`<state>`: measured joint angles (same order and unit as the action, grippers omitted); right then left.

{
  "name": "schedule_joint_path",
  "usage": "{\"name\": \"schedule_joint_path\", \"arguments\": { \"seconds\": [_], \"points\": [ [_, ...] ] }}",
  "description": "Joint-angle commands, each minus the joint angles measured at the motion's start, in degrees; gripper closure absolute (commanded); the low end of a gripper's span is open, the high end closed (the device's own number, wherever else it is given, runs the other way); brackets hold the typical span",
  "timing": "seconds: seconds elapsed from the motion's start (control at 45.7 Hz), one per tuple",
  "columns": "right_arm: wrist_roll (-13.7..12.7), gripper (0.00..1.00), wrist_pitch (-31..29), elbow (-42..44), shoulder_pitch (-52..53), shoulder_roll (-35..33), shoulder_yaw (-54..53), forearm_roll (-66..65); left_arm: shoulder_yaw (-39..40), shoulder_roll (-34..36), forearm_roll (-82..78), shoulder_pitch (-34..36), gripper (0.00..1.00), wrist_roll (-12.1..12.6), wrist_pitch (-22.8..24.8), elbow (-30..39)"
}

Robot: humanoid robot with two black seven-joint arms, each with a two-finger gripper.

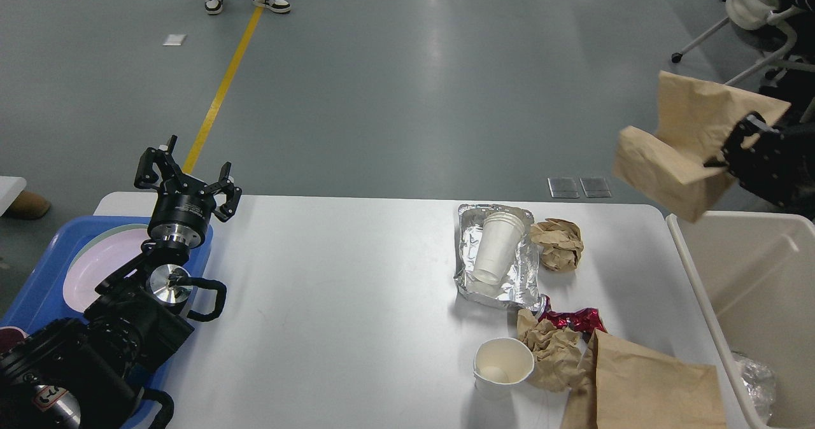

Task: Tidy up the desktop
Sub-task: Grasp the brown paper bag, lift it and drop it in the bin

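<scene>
Desktop [331, 302] half cleared, bag heading for the bin!
Right gripper [722, 155] pinches the paper bag [681, 155] at two o'clock above the bin [700, 276], apparently for dropping; left gripper [184, 177] hovers spread, empty, at nine o'clock.

white matte rectangular desktop [331, 302] | blue plastic tray [38, 282] | pale pink round plate [95, 267] | silver crinkled foil tray [528, 276] | white paper cup [503, 365] | brown crumpled paper bag [684, 152] | shiny red wrapper [576, 319] | beige rectangular bin [751, 289] | black right gripper [732, 146]
</scene>
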<state>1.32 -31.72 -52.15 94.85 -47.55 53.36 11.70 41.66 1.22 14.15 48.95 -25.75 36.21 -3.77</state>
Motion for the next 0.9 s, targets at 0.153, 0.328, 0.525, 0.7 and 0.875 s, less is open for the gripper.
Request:
{"name": "schedule_joint_path", "arguments": {
  "seconds": [0.153,0.328,0.525,0.7,0.875],
  "points": [
    [0.08,1.00,11.05,10.14,-22.32,-0.27,0.07,0.08,0.00,0.01,0.00,0.00,0.03,0.00,0.00,-0.01],
    [0.17,0.33,22.21,14.97,-34.02,2.63,-0.19,0.17,0.00,0.01,0.00,0.00,0.03,0.00,0.00,-0.01],
    [0.35,0.00,26.62,16.47,-40.27,5.89,-0.54,0.43,0.00,0.01,0.00,0.00,0.04,0.00,0.00,-0.01],
    [0.35,0.00,26.62,16.47,-40.10,6.77,-0.37,0.43,0.00,0.01,0.00,0.00,0.04,0.00,0.00,-0.01],
    [0.26,0.00,26.44,15.95,-35.19,9.23,1.04,0.17,0.00,0.01,0.00,0.00,0.04,0.00,0.00,-0.01]
  ]
}}
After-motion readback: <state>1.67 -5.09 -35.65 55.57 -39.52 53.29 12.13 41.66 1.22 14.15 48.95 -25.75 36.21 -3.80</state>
